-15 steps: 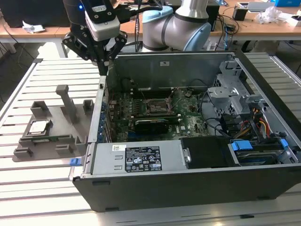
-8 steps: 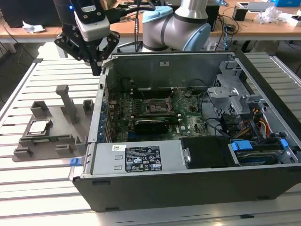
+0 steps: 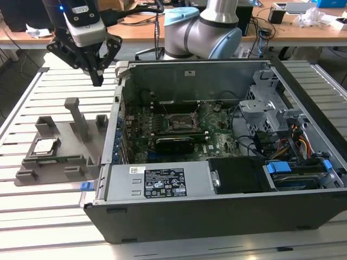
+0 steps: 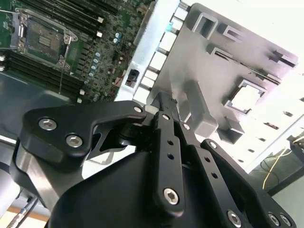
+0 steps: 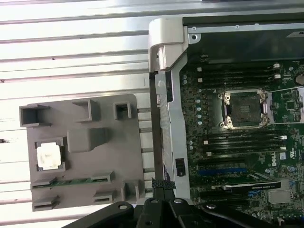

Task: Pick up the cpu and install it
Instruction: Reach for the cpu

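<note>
The cpu [image 3: 44,146], a small silvery square chip, lies flat in a recess of the grey holder tray [image 3: 70,135] on the slatted table, at the exterior view's left. It shows bright in both wrist views [image 4: 247,99] [image 5: 49,156]. My gripper [image 3: 98,81] hangs well above the table beyond the tray, near the computer case's corner, and it is shut with nothing between its fingers [image 4: 164,107]. The black-and-metal socket frame [image 3: 179,123] sits on the green motherboard inside the case [image 5: 243,110] [image 4: 40,40].
The open computer case [image 3: 217,70] lies on the table, its metal wall [image 5: 166,95] between the tray and the motherboard. A long black card [image 3: 173,143] sits below the socket. A green strip [image 5: 71,182] rests in a tray slot. A grey post [image 3: 78,116] stands on the tray.
</note>
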Tool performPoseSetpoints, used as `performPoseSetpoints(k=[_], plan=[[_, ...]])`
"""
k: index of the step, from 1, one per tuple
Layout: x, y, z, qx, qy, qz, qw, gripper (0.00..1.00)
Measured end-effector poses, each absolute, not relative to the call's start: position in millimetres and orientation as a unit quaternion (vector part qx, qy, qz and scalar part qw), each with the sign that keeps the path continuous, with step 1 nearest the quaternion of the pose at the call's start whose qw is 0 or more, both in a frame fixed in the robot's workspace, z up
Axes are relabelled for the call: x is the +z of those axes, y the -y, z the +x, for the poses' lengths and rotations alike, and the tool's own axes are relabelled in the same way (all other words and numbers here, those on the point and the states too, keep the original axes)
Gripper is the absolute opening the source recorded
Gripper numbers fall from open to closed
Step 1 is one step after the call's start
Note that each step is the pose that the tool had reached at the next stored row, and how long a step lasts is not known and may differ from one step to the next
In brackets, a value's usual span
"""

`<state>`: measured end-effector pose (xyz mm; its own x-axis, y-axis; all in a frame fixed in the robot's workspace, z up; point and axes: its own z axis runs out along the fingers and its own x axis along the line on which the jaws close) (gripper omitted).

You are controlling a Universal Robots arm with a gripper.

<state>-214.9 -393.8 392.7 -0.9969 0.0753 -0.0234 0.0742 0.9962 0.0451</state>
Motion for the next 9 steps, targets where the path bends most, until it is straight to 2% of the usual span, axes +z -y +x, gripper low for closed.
performPoseSetpoints(k=[9], plan=[[392.4,392.6,-234.4,0.022,-0.999,0.037,0.012,0.11]])
